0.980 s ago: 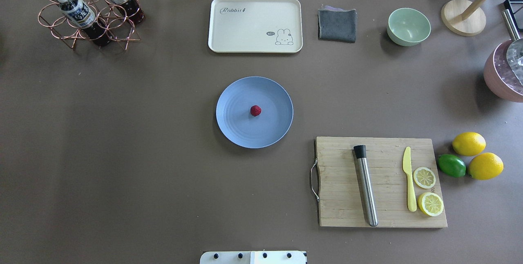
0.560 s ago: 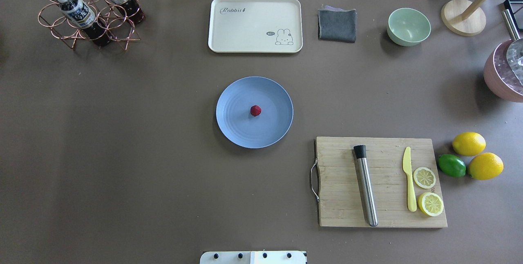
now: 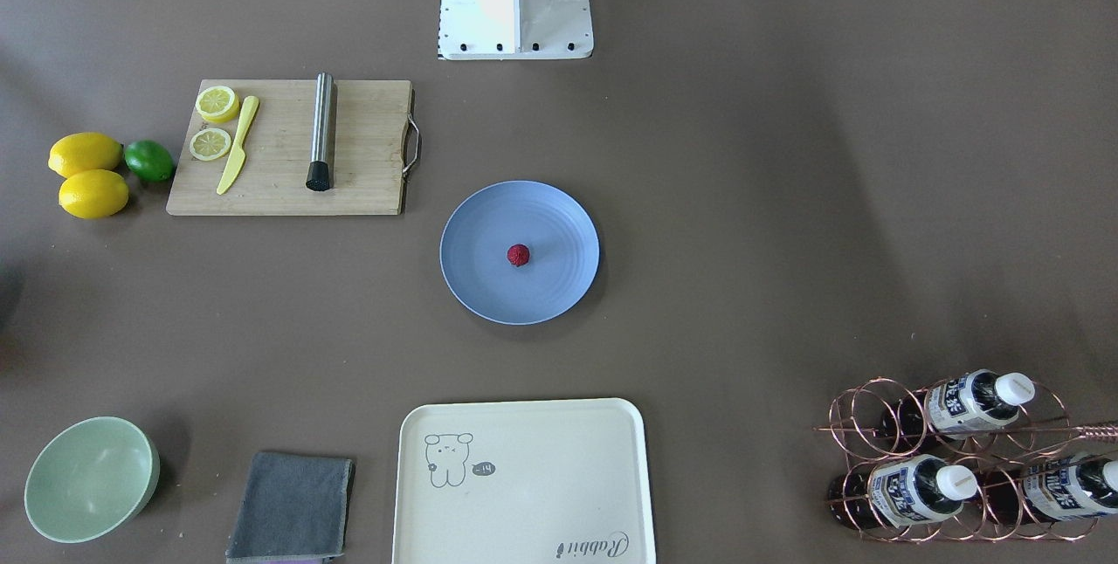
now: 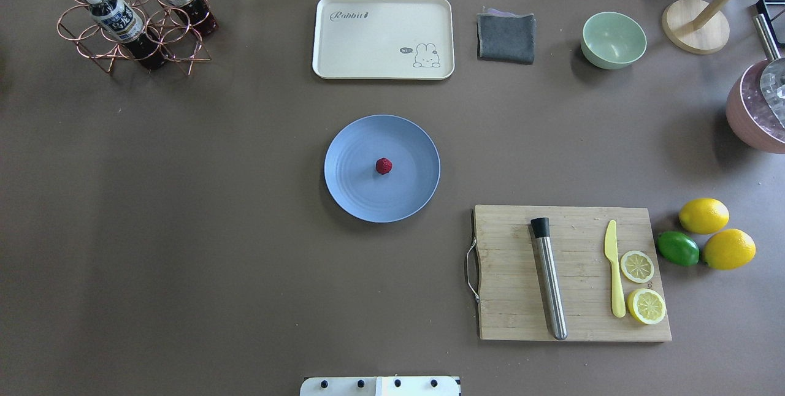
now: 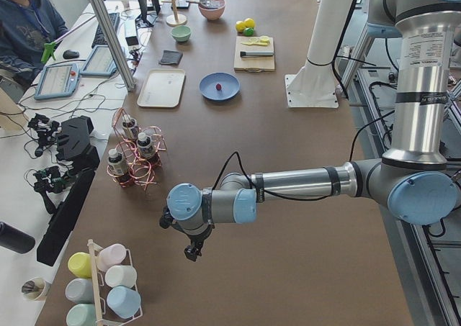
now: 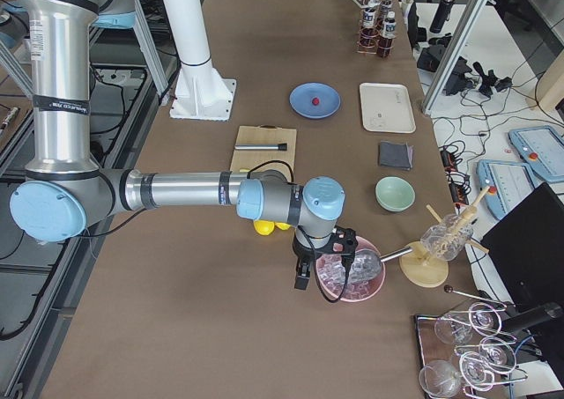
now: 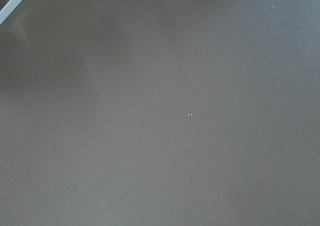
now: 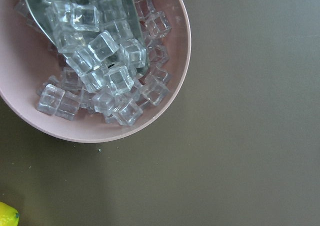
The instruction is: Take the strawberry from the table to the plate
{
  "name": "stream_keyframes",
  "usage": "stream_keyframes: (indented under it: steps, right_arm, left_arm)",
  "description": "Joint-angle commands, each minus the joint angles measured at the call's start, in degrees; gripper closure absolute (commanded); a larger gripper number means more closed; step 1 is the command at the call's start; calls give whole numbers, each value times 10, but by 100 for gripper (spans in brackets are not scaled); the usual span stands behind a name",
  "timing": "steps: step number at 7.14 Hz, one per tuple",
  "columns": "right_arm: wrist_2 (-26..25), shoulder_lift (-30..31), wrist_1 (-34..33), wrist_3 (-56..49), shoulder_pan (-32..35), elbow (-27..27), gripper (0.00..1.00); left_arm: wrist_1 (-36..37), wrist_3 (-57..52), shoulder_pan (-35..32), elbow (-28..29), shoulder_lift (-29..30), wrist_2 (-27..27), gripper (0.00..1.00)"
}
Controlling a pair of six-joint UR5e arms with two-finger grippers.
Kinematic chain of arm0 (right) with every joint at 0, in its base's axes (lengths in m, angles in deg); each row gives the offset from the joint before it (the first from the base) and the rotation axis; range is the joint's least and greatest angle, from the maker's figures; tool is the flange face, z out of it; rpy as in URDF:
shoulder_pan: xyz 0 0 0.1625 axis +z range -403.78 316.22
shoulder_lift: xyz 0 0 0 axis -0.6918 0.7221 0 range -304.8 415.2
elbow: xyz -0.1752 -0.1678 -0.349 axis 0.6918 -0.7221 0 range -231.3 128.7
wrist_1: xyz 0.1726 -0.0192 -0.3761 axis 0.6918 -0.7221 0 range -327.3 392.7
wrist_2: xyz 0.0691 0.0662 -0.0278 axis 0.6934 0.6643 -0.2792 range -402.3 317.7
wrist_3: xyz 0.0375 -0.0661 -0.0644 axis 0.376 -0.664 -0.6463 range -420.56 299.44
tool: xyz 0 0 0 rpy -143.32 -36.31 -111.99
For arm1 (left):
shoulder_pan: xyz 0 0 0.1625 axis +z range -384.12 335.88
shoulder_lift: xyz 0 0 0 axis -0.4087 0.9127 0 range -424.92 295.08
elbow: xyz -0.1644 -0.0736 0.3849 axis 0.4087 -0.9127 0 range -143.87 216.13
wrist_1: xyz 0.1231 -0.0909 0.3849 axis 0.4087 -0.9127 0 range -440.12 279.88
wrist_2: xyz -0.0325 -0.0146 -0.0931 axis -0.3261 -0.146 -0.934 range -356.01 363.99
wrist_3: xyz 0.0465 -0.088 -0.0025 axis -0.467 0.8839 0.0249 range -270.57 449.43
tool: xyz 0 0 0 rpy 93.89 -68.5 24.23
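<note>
The strawberry [image 4: 384,166] lies at the middle of the plate [image 4: 359,197], so the placing looks done and nothing more seems needed; the left gripper [image 5: 191,251] and right gripper [image 6: 300,281] hang well away from the plate, and I cannot tell whether their fingers are spread or pressed together.

A matte grey-brown table [image 4: 184,230] is shown, on which a round light-blue plate [image 4: 346,190], a cream rectangular tray [image 4: 380,40], a grey folded cloth [image 4: 506,36] and a wooden cutting board [image 4: 509,279] are laid.
</note>
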Motion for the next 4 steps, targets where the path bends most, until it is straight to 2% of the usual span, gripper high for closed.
stream_keyframes:
  steps: [1, 4]
  right_arm:
    - [0, 0, 0, 0, 0, -3, 0]
    - [1, 1, 0, 0, 0, -5, 0]
  left_arm:
    - [0, -1, 0, -1, 0, 0, 2]
    - [2, -1, 0, -9, 0, -1, 2]
